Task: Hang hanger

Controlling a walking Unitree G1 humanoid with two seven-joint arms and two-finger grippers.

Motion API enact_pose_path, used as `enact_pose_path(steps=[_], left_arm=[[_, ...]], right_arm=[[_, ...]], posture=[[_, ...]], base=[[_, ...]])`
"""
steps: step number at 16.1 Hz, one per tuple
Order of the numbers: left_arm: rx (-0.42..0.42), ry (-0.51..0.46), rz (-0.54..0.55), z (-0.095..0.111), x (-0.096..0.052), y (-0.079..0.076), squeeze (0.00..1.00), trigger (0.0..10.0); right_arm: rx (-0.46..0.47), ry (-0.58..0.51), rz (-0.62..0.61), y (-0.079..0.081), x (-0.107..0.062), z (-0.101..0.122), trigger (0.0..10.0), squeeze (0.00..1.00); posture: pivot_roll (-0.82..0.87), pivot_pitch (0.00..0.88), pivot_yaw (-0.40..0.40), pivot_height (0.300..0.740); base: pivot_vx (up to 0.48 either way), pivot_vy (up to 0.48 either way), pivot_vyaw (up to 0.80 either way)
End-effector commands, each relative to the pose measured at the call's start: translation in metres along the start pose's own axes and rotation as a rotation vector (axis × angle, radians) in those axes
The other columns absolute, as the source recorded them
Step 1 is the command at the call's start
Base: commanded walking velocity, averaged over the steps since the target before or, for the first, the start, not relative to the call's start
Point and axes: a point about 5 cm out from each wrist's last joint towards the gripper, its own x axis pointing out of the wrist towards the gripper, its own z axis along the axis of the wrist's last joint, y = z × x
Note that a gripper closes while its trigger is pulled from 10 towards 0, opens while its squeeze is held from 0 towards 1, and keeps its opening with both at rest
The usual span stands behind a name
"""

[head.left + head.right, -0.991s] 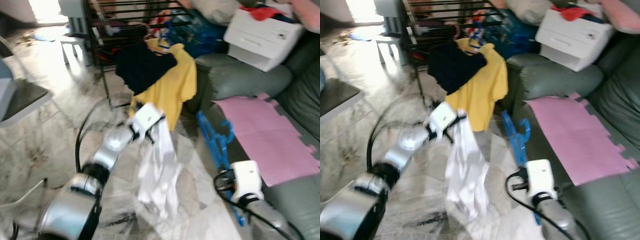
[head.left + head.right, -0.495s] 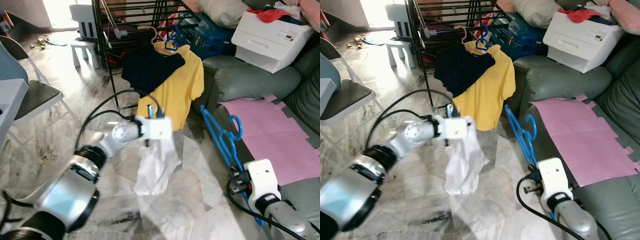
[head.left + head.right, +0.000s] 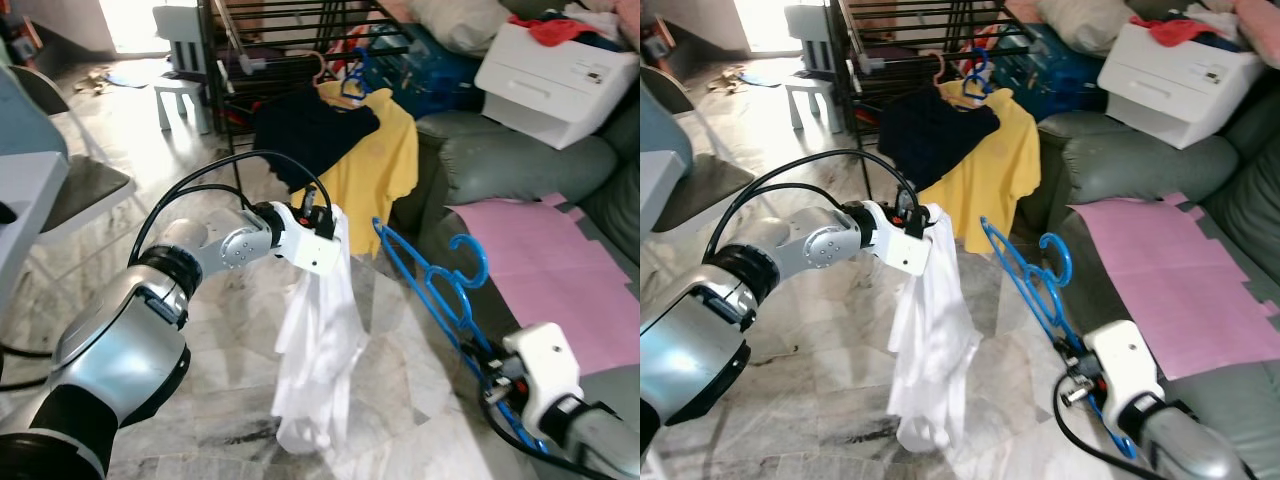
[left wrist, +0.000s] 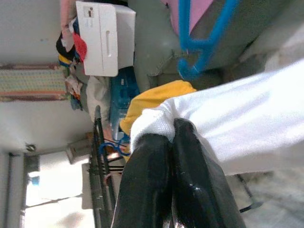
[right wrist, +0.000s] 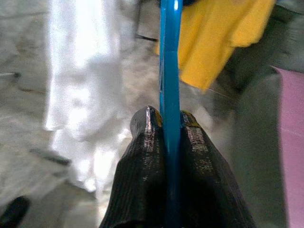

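Left eye view: we are raising left gripper (image 3: 318, 205), clamped on white garment (image 3: 318, 350); right gripper (image 5: 168, 116), gripping blue hanger (image 3: 432, 292), is closing toward it.

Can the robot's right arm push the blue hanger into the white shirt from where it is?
Probably yes. The right gripper holds the blue plastic hanger just beside the hanging white cloth shirt, with nothing between them.

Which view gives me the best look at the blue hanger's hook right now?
The right eye view: the blue hanger shows whole, hook curled upward, beside the white shirt. The left eye view shows it nearly as well. The right wrist view shows just its bar, clamped in the right hand. The left wrist view catches just the hanger's end.
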Motion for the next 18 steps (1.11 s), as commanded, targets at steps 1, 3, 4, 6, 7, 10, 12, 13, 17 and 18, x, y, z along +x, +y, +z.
enact_pose_path(steps=[1,3,4,6,7,10,12,13,17,18], left_arm=[[0.044,-0.009,0.022,-0.001,0.0,0.013,0.0,10.0],[0.086,-0.002,-0.003,-0.001,0.0,0.011,0.0,10.0],[0.097,0.013,-0.001,-0.003,0.0,0.011,0.0,10.0],[0.101,0.029,0.012,-0.005,0.0,0.012,0.0,10.0],[0.113,0.047,0.027,-0.007,-0.001,0.013,0.0,10.0],[0.085,0.069,0.064,-0.009,0.0,0.016,0.0,10.0],[0.04,0.066,0.095,-0.008,0.0,0.02,0.0,10.0],[0.011,0.062,0.118,-0.007,0.001,0.024,0.0,10.0],[-0.485,0.135,0.249,-0.014,0.004,0.035,0.0,10.0],[-0.792,0.179,0.301,-0.02,0.005,0.025,0.0,10.0]], right_arm=[[-0.01,-0.025,0.029,0.0,-0.004,0.008,10.0,0.0],[-0.022,-0.011,0.064,-0.003,-0.017,0.009,10.0,0.0],[-0.007,-0.009,0.106,-0.001,-0.023,0.01,10.0,0.0],[0.02,-0.012,0.17,0.006,-0.028,0.011,10.0,0.0],[0.057,-0.013,0.251,0.016,-0.031,0.012,10.0,0.0],[0.102,0.03,0.42,0.04,-0.038,0.006,10.0,0.0],[0.114,0.051,0.432,0.043,-0.036,0.001,10.0,0.0],[0.113,0.067,0.435,0.045,-0.034,-0.003,10.0,0.0],[0.056,0.074,0.201,0.027,-0.013,-0.012,10.0,0.0],[0.066,0.037,0.052,0.017,-0.004,-0.011,10.0,0.0]], posture=[[-0.05,0.0,-0.004,0.74],[-0.05,0.0,-0.003,0.74],[-0.05,0.0,-0.003,0.74],[-0.06,0.0,-0.003,0.74],[-0.06,0.0,-0.005,0.74],[-0.05,0.0,-0.007,0.74],[-0.05,0.0,-0.007,0.74],[-0.05,0.0,-0.007,0.74],[-0.05,0.0,0.005,0.74],[-0.06,0.0,0.014,0.74]], base=[[0.0,0.0,0.0],[0.0,0.0,0.0],[0.0,0.0,0.0],[0.0,0.0,0.0],[0.0,0.0,0.0],[0.0,0.0,0.0],[0.0,0.0,0.0],[0.0,0.0,0.0],[0.0,0.0,0.0],[0.0,0.0,0.0]])
